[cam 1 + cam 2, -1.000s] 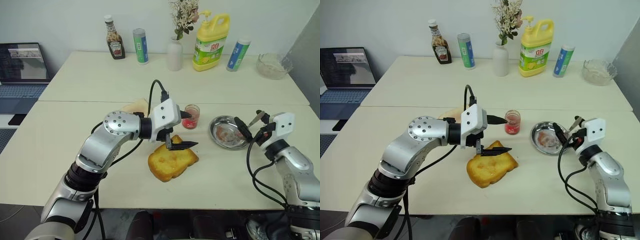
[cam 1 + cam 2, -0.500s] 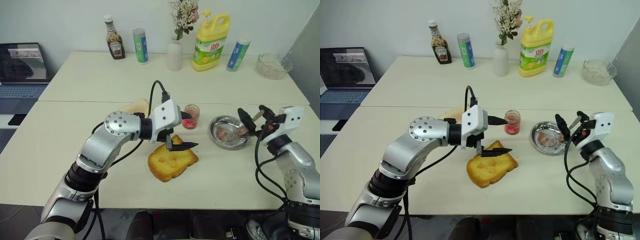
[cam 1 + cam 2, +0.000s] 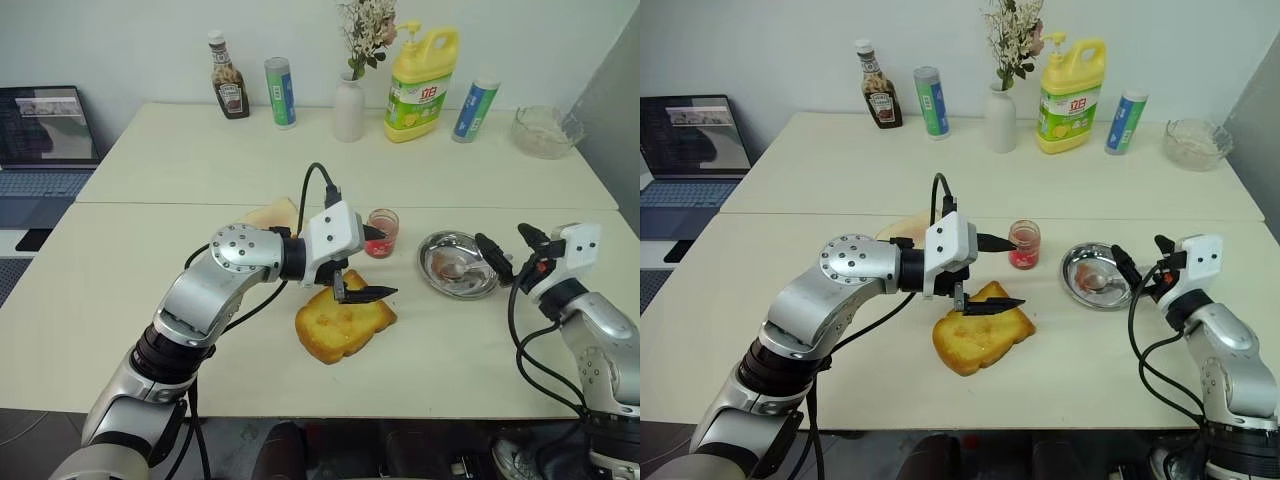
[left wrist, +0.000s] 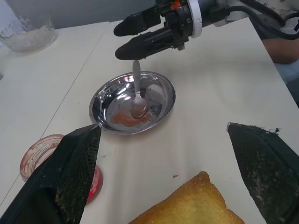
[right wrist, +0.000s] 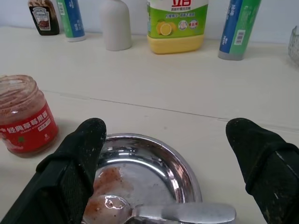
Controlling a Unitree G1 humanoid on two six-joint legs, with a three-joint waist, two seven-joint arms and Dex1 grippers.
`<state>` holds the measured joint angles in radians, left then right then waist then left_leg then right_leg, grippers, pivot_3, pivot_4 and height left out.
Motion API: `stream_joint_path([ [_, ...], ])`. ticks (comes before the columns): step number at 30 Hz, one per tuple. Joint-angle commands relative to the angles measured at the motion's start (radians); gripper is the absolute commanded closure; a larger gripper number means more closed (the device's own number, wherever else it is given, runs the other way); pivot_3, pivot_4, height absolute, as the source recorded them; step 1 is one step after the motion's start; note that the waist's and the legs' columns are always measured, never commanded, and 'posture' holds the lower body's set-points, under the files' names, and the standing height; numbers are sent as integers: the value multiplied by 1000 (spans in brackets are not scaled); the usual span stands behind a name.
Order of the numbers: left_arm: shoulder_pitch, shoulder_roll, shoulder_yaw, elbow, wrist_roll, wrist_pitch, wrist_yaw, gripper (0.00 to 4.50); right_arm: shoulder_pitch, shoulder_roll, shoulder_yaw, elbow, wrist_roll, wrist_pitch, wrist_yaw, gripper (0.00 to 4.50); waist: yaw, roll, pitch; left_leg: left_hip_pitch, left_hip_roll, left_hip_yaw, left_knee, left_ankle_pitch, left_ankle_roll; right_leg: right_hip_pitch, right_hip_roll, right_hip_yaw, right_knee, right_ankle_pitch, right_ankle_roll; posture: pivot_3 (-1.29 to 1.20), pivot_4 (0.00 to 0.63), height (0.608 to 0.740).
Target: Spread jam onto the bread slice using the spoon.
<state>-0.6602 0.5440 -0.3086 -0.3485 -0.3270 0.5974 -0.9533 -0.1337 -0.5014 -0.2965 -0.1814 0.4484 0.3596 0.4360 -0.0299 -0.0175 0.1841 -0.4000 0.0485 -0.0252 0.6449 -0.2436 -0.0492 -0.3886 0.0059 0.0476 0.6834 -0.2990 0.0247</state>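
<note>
step: spoon [image 4: 138, 95] lying in steel dish [image 3: 430, 277] | right claw [image 3: 506, 253] hovering wide, empty | left claw [image 3: 372, 262] gaping over bread slice [image 3: 343, 321] | next: regrasping handle

The golden bread slice [image 3: 344, 323] lies flat, jam [image 3: 382, 234] jar behind, spoon [image 4: 138, 92] in the dish.

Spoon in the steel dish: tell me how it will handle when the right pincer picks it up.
The spoon looks like rigid polished metal, so probably stiff and slippery. Its bowl is jam-smeared and may drip. Its slim handle leans on the dish rim, so it may slide or pivot when nudged.
</note>
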Motion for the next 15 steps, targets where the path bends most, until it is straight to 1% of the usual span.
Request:
stream_joint_path([
  [1, -8, -3, 10, -24, 4, -28, -2, 0, -17, -7, -26, -38, 2, -24, 2, 41, 0, 0, 0, 0, 0, 0, 0, 0, 0, 0, 0, 0, 0, 0, 0, 0, 150, 740],
  [4, -7, 7, 22, -24, -2, -25, -7, 0, -14, -16, -27, -49, 9, -21, 12, 41, 0, 0, 0, 0, 0, 0, 0, 0, 0, 0, 0, 0, 0, 0, 0, 0, 150, 740],
  [10, 14, 68, 70, -32, -30, -23, -41, 0, 23, -65, -25, -127, 43, 14, 82, 41, 0, 0, 0, 0, 0, 0, 0, 0, 0, 0, 0, 0, 0, 0, 0, 0, 150, 740],
  [13, 60, 131, 123, -36, -25, -42, -52, 0, 75, -127, -34, -214, 95, 69, 147, 41, 1, 0, 0, 0, 0, 0, 0, 0, 0, 0, 0, 0, 0, 0, 0, 0, 150, 740],
  [15, 124, 203, 151, -40, 1, -71, -68, 0, 119, -183, -45, -278, 134, 109, 204, 41, -2, 0, 0, 0, 0, 0, 0, 0, 0, 0, 0, 0, 0, 0, 0, 0, 150, 740],
])
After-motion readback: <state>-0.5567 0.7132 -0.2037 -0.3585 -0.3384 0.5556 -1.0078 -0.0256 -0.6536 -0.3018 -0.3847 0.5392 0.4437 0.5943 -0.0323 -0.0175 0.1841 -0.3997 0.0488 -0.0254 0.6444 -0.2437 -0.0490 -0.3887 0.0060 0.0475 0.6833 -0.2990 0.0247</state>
